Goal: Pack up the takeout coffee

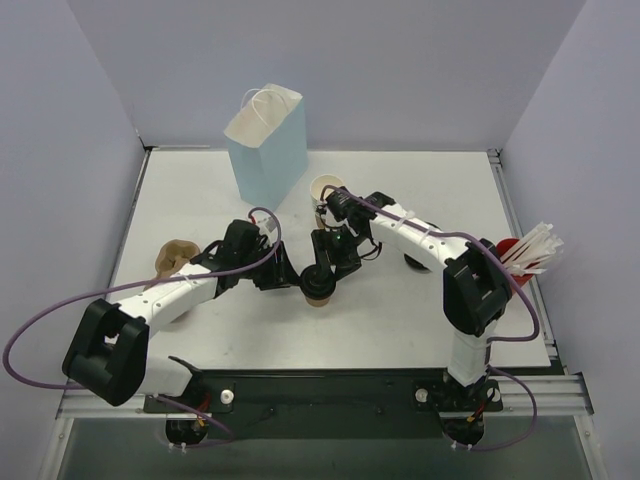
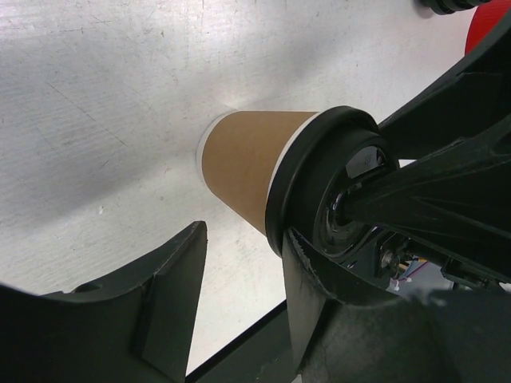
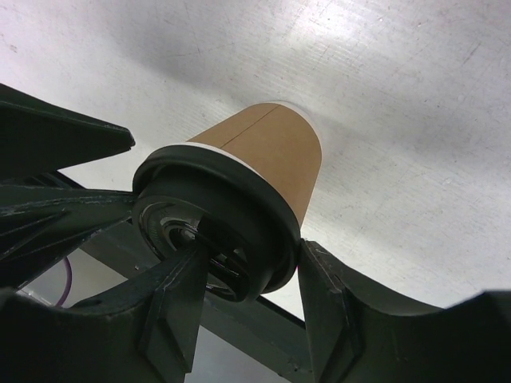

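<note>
Left claw (image 1: 293, 281): jaws apart, 1 fingertip (image 2: 302, 267) against lid rim, cup not between them. Takeout coffee (image 1: 318, 291): upright on counter (image 1: 400, 320), centre, black lid on, blue bag (image 1: 268, 140) standing behind. Right claw (image 1: 326, 270): fingers over lid; clamped or not, cannot tell.

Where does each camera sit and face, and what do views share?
Top external: above, behind the bases, looking down on the table; left arm, right arm show.
Left wrist: on the left arm, looking past the left claw at the lidded cup.
Right wrist: on the right arm, looking past the right claw at the same cup.
Shared: all three show the cup; the left wrist also catches the right claw.
</note>
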